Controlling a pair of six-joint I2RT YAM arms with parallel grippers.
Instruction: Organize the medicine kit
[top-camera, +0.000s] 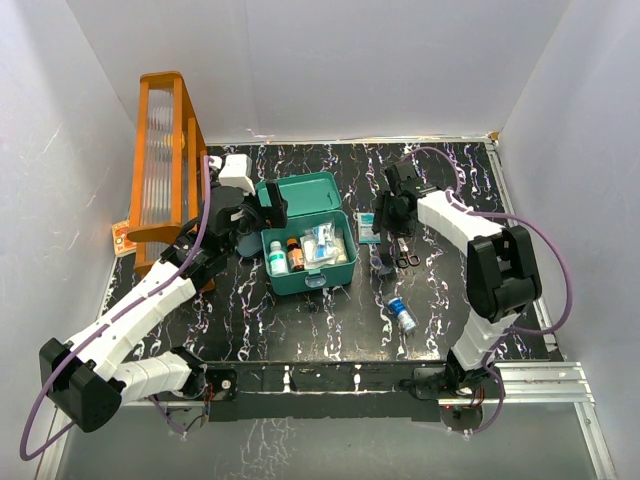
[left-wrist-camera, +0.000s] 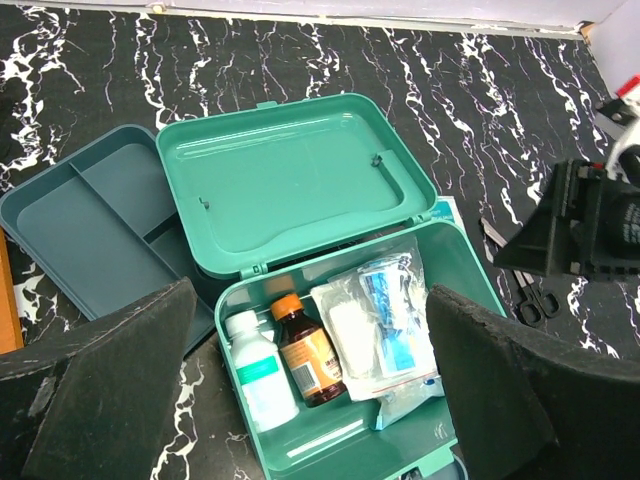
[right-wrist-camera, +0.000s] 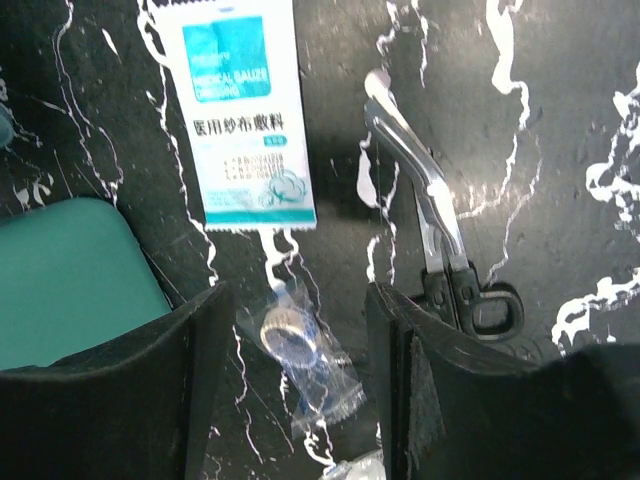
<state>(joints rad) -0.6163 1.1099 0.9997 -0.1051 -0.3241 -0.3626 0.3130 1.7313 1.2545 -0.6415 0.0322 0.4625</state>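
Note:
The medicine kit (top-camera: 310, 272) is a teal box with its lid (top-camera: 300, 193) thrown open. In the left wrist view the medicine kit (left-wrist-camera: 445, 250) holds a white bottle (left-wrist-camera: 260, 375), a brown bottle with an orange cap (left-wrist-camera: 308, 350) and bagged gauze (left-wrist-camera: 385, 325). My left gripper (top-camera: 262, 220) is open and empty, hovering over the kit's left side (left-wrist-camera: 320, 400). My right gripper (top-camera: 385, 250) is open, its fingers (right-wrist-camera: 130, 400) standing either side of a small clear packet with a tape roll (right-wrist-camera: 300, 350) on the table.
A gauze packet (right-wrist-camera: 240, 110) and scissors (right-wrist-camera: 440, 220) lie right of the kit. A wrapped blue-and-white roll (top-camera: 402, 315) lies nearer the front. A flat blue-teal divided tray (left-wrist-camera: 90, 220) sits left of the lid. A tall orange rack (top-camera: 165, 180) stands at the far left.

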